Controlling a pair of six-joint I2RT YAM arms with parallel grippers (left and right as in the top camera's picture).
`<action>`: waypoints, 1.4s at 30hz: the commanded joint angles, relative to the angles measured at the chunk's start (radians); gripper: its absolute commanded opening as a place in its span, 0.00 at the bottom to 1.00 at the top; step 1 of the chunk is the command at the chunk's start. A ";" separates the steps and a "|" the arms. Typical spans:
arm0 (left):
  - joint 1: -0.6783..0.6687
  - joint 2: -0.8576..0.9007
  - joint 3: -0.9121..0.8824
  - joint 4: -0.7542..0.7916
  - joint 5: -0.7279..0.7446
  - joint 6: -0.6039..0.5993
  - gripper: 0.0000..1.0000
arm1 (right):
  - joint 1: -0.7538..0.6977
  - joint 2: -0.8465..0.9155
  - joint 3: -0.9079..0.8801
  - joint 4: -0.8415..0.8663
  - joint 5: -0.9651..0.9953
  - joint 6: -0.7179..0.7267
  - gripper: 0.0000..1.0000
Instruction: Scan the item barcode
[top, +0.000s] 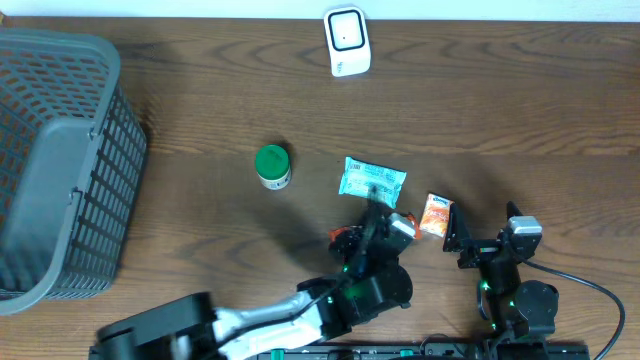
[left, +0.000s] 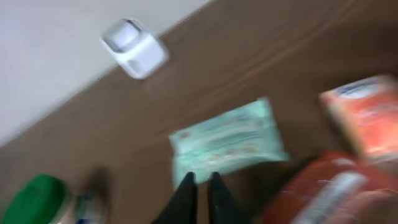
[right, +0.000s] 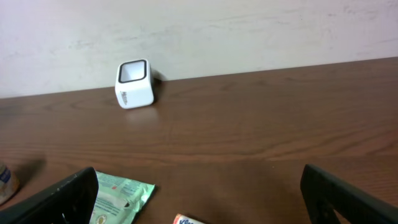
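Note:
The white barcode scanner (top: 346, 41) stands at the table's far edge, also in the left wrist view (left: 134, 48) and the right wrist view (right: 134, 84). A teal packet (top: 371, 180) lies flat mid-table. My left gripper (top: 378, 208) sits at its near edge, shut; the left wrist view is blurred, with both black fingertips (left: 188, 183) close together at the teal packet's (left: 227, 142) near edge and nothing seen between them (left: 201, 182). My right gripper (top: 480, 238) stands wide open (right: 198, 174) and empty, well above the table to the right of the teal packet (right: 118, 196).
A green-lidded jar (top: 272, 166) stands left of the packet. An orange packet (top: 435, 215) and a red item (left: 336, 193) lie close by the left gripper. A grey mesh basket (top: 60, 170) fills the left side of the table.

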 joint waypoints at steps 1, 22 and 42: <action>0.040 -0.089 0.001 -0.058 0.370 -0.262 0.07 | 0.006 -0.002 -0.001 -0.003 -0.005 -0.015 0.99; 0.358 0.029 0.000 -0.079 1.220 -0.566 0.07 | 0.006 -0.002 -0.001 -0.003 -0.005 -0.015 0.99; 0.499 0.251 0.000 0.045 1.391 -0.750 0.08 | 0.006 -0.002 -0.001 -0.004 -0.005 -0.015 0.99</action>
